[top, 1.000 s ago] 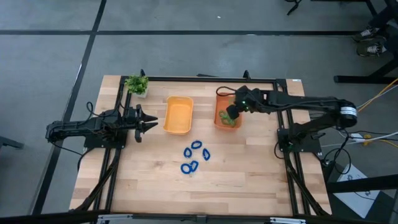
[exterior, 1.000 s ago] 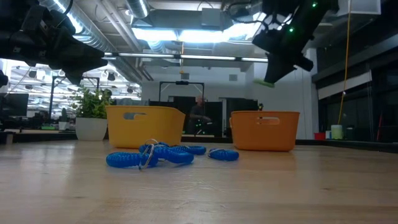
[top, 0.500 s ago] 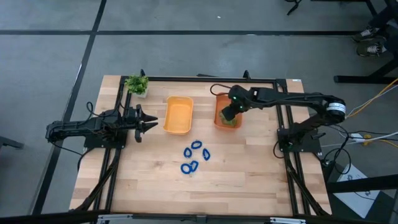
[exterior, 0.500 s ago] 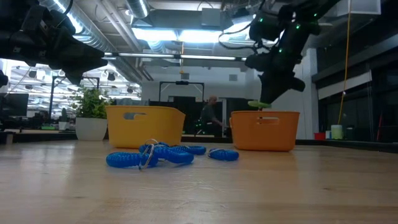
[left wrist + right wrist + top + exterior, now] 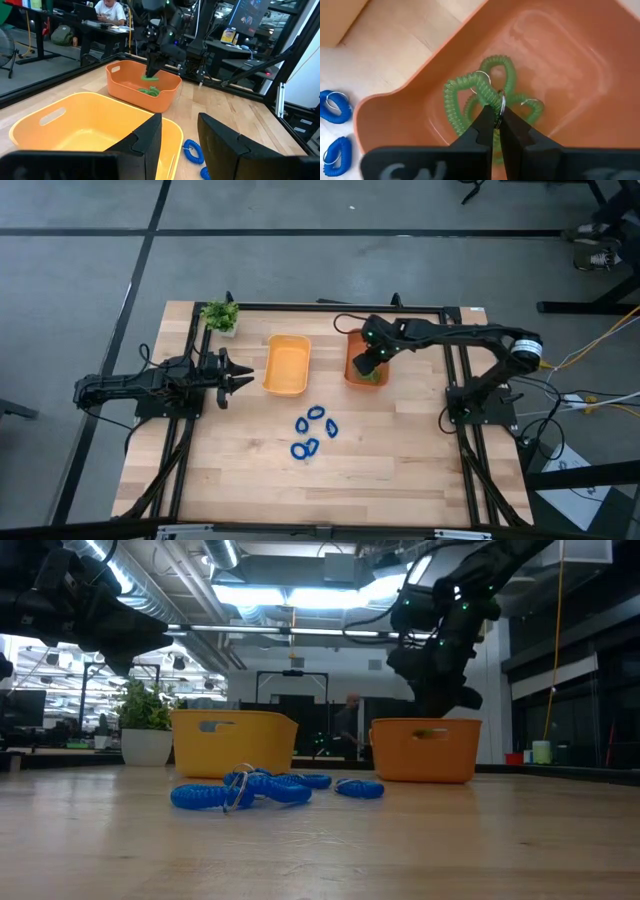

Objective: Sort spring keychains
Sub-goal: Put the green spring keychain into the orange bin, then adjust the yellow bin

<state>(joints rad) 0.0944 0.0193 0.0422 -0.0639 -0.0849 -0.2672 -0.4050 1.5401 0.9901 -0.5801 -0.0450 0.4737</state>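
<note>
Right claw (image 5: 496,120) gripping green keychain (image 5: 470,90), no legible writing

No readable text, labels or numbers, distant screens perhaps too blurred
</note>
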